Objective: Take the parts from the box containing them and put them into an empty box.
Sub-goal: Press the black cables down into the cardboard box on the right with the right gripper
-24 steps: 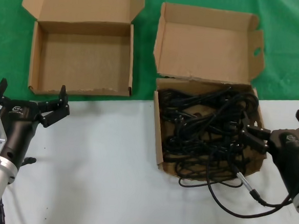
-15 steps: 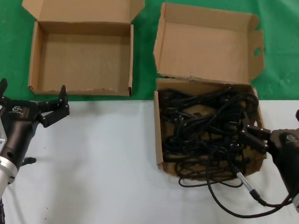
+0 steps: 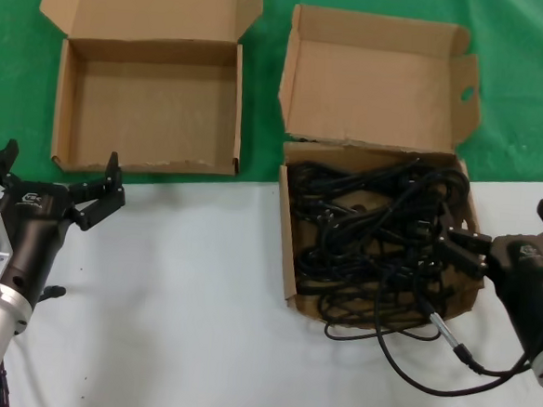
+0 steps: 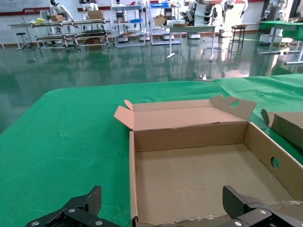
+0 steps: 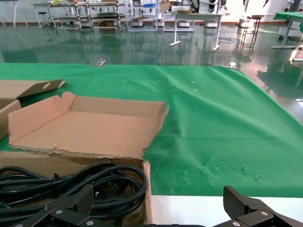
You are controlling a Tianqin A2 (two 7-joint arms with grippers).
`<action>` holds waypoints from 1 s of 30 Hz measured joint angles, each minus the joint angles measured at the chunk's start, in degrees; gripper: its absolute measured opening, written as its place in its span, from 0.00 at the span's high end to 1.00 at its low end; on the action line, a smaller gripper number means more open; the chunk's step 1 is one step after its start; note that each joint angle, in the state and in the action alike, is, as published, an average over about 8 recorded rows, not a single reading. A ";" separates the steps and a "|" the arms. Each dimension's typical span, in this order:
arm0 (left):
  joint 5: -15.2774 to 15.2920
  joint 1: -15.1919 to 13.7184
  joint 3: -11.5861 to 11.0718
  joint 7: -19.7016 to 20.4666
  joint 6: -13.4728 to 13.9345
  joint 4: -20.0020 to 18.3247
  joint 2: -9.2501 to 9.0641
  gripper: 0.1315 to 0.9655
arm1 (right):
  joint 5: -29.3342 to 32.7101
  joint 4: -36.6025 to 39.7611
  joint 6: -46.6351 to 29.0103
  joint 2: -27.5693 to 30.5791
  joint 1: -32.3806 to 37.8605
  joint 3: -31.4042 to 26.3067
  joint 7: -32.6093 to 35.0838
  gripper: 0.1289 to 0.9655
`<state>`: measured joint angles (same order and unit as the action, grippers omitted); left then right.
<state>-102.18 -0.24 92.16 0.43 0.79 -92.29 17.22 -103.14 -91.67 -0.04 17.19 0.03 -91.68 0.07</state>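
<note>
Inside the flap-lidded brown cardboard box (image 3: 381, 232), tangled thin black power cords (image 3: 372, 229) hide most of the floor. Beside its right wall the right gripper (image 3: 507, 234) hangs spread, one finger overlapping the cords. Left, the spread left gripper (image 3: 54, 177) hovers before the empty shallow brown cardboard box (image 3: 147, 111), arm cropped.

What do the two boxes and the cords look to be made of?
Both the empty box and the box containing them look like brown corrugated cardboard, matte, with rough torn edges. The parts look like black rubber-sheathed cords with a slight sheen, bending in loose loops; rubber or soft plastic cannot be told apart.
</note>
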 joint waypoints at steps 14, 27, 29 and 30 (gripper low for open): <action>0.00 0.00 0.00 0.00 0.00 0.00 0.00 0.27 | -4.39 -6.46 2.12 12.06 -3.54 -2.86 -1.47 0.00; 0.00 0.00 0.00 0.01 0.00 0.00 0.00 0.54 | 5.95 -16.71 -7.18 31.39 -5.04 -7.05 3.22 0.00; 0.00 0.00 0.00 0.01 0.00 0.00 0.00 0.57 | 9.65 -16.96 -9.11 32.66 -3.78 -8.21 5.57 0.00; 0.00 0.00 0.00 0.01 0.00 0.00 0.00 0.60 | 11.75 -16.95 -10.05 33.04 -2.93 -8.84 6.89 0.00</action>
<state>-102.18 -0.24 92.16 0.44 0.78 -92.29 17.22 -91.38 -108.62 -10.09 50.24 -2.90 -100.52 6.96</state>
